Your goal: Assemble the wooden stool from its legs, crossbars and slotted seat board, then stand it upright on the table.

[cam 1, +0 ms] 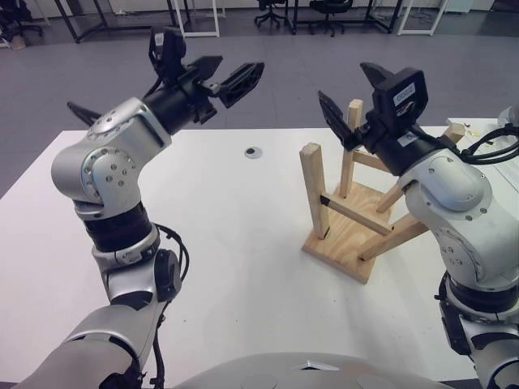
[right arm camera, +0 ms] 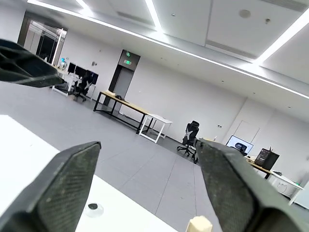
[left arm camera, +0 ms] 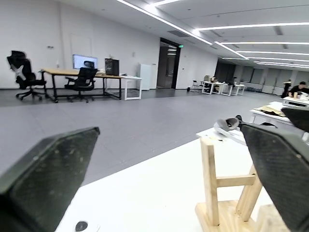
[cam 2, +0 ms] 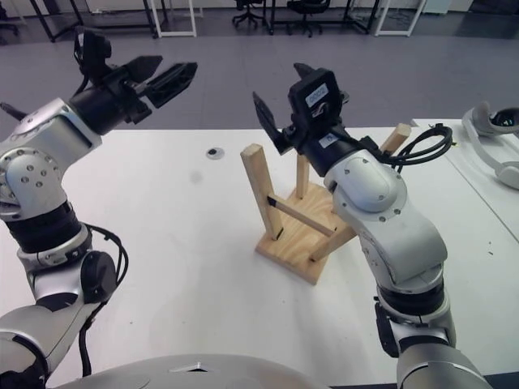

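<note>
While the stool sits upside down on the right half of the table — seat board flat, legs up, a crossbar seated between them — nothing grips it. Right gripper hangs just above the far leg, fingers spread, empty; placed, I'd judge, to take a leg for the flip. Left gripper raised at far left, likewise spread wide and empty, well apart from the stool — probably parked out of the way.
</note>
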Controlling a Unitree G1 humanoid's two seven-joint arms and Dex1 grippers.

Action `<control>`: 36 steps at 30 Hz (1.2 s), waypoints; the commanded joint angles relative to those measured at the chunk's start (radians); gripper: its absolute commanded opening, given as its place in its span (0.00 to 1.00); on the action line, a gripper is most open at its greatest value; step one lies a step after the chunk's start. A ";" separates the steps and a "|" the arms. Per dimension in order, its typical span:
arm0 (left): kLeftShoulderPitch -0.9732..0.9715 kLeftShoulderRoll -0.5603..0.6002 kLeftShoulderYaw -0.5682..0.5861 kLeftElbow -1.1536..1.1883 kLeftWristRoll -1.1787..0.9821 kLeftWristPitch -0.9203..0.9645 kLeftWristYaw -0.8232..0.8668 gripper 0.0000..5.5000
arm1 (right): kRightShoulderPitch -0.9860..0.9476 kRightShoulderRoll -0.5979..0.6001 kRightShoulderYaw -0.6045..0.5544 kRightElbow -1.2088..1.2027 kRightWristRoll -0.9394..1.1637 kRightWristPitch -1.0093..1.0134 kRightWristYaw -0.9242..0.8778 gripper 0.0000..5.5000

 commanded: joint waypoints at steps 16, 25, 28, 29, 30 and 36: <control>0.121 -0.035 0.003 -0.115 -0.118 -0.044 0.194 0.98 | 0.263 -0.279 -0.062 0.309 -0.400 -0.595 0.296 0.66; 0.124 -0.046 -0.027 -0.110 -0.159 -0.063 0.235 0.98 | 0.611 -0.128 0.042 0.110 -0.543 -0.419 0.209 0.66; 0.114 -0.052 -0.043 -0.102 -0.177 -0.062 0.241 0.98 | 0.617 -0.124 0.049 0.140 -0.603 -0.383 0.210 0.66; 0.112 -0.053 -0.046 -0.101 -0.181 -0.062 0.244 0.98 | 0.614 -0.121 0.049 0.145 -0.614 -0.382 0.213 0.66; 0.111 -0.052 -0.050 -0.099 -0.184 -0.063 0.245 0.98 | 0.605 -0.112 0.049 0.145 -0.623 -0.380 0.215 0.66; 0.109 -0.053 -0.074 -0.080 -0.195 -0.079 0.247 0.98 | 0.431 0.036 -0.014 0.084 -0.558 -0.313 0.182 0.66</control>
